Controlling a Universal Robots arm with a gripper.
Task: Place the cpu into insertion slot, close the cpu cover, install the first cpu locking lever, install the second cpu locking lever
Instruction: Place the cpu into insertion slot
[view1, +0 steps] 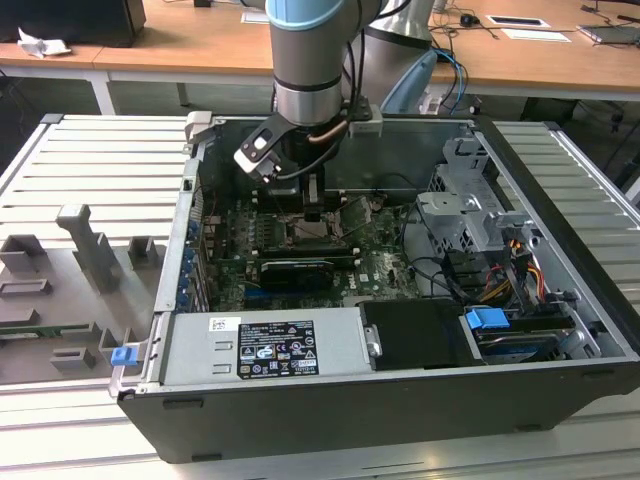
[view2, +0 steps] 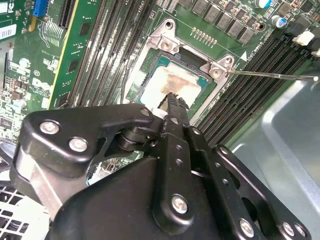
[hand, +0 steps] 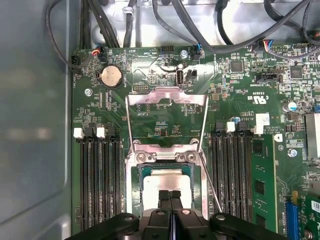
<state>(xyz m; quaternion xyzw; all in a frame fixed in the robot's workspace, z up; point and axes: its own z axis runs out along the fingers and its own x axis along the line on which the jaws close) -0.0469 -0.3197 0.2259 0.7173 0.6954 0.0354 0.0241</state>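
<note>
In both wrist views the cpu (hand: 167, 179) (view2: 170, 82) lies flat in the insertion slot (hand: 134, 186), its pale top smeared with a brownish stain. The cpu cover (hand: 167, 95) stands swung open beyond the socket, and green board shows through its window. A thin wire locking lever (hand: 210, 182) (view2: 270, 75) sticks out loose beside the socket. My gripper (hand: 170, 196) (view2: 172, 97) (view1: 313, 212) hangs straight over the cpu. Its black fingers are shut together with nothing between them, the tips at or just above the chip's near edge.
Long black memory slots (hand: 97, 180) flank the socket on both sides. A coin battery (hand: 111, 76) and black cables (hand: 175, 25) lie past the cover. The grey case wall (hand: 30, 125) is close by. The power supply (view1: 260, 345) and drive cage (view1: 470, 215) crowd the case.
</note>
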